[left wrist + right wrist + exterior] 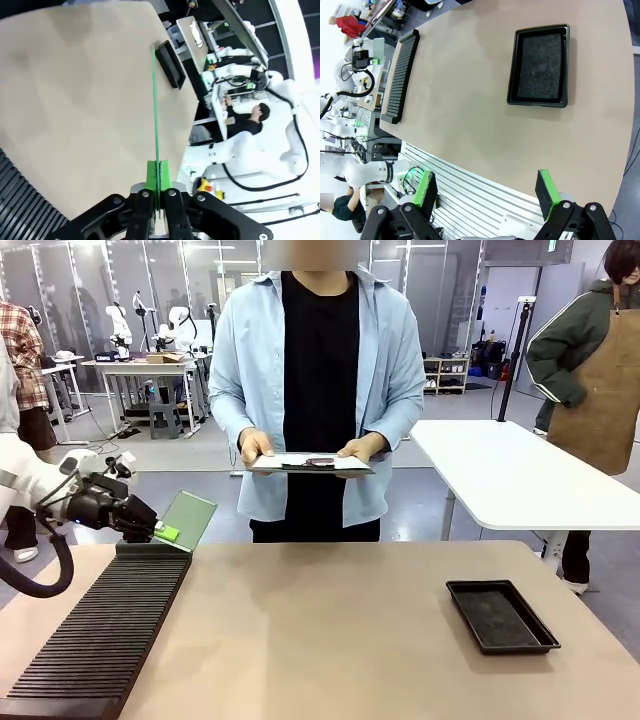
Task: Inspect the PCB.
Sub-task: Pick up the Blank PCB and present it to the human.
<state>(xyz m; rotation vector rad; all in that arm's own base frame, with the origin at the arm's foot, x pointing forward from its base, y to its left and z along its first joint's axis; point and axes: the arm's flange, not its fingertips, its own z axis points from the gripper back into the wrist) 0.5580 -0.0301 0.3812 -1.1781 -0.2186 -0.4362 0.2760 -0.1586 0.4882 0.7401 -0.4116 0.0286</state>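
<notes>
- PCB (190,512) is pinched at its lower corner by your left gripper (165,532), with the green pads (151,175) pressed tight against both faces of the board.
- You will find the board over the far end of the black slotted rack (100,640), near the far left corner of the table (330,640). It stands tilted, with its pale green face turned toward the front camera.
- You cannot tell from the front view whether its bottom edge touches the rack.
- In your left wrist view, the board shows edge-on as a thin green line. It rises from between the pads above the tabletop, with the rack at the lower left.
- Your right gripper (487,190) hangs above the near edge of the table. Its jaws are spread wide, with only air between the fingers (425,189).
- A shallow black tray (500,615) lies on the right half of the table, well apart from the rack and the board.
- A person (320,360) stands at the far side, across from you, with both hands (255,448) holding a clipboard (310,463) roughly level in front of the body.
</notes>
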